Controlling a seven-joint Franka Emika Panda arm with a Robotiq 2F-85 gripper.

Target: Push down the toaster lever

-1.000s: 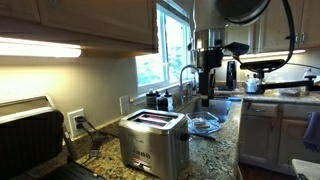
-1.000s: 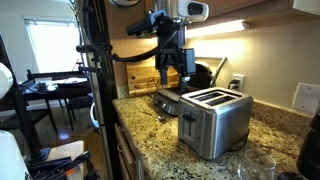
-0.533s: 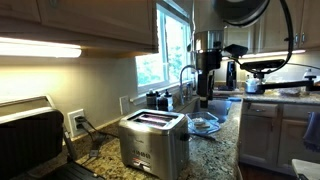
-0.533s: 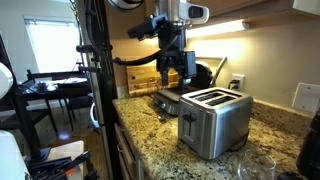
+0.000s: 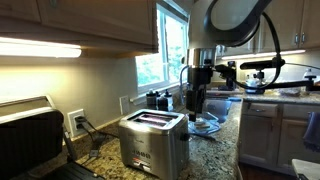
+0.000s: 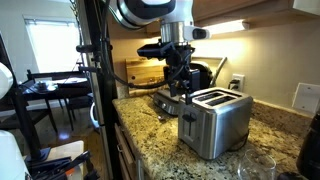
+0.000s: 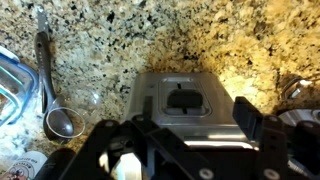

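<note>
The brushed steel toaster (image 5: 152, 142) stands on the granite counter, also in an exterior view (image 6: 217, 122). In the wrist view its narrow end face (image 7: 185, 82) lies right below the camera, with the dark toaster lever (image 7: 182, 99) in the middle of it. My gripper (image 7: 178, 128) is open and empty, its fingers (image 7: 248, 115) spread either side just above the lever. In both exterior views the gripper (image 5: 197, 100) (image 6: 181, 88) hangs at the toaster's end, a little above its top.
A large black-and-silver grill (image 5: 30, 128) stands beside the toaster. A glass bowl (image 5: 203, 125) and a faucet (image 5: 186, 74) lie beyond the gripper. A metal measuring spoon (image 7: 62, 122) and a glass container (image 7: 10, 85) lie on the counter near the toaster's end.
The arm has swung down and toward the toaster; the gripper now hangs lower, close over the toaster's end. The toaster has not moved.
</note>
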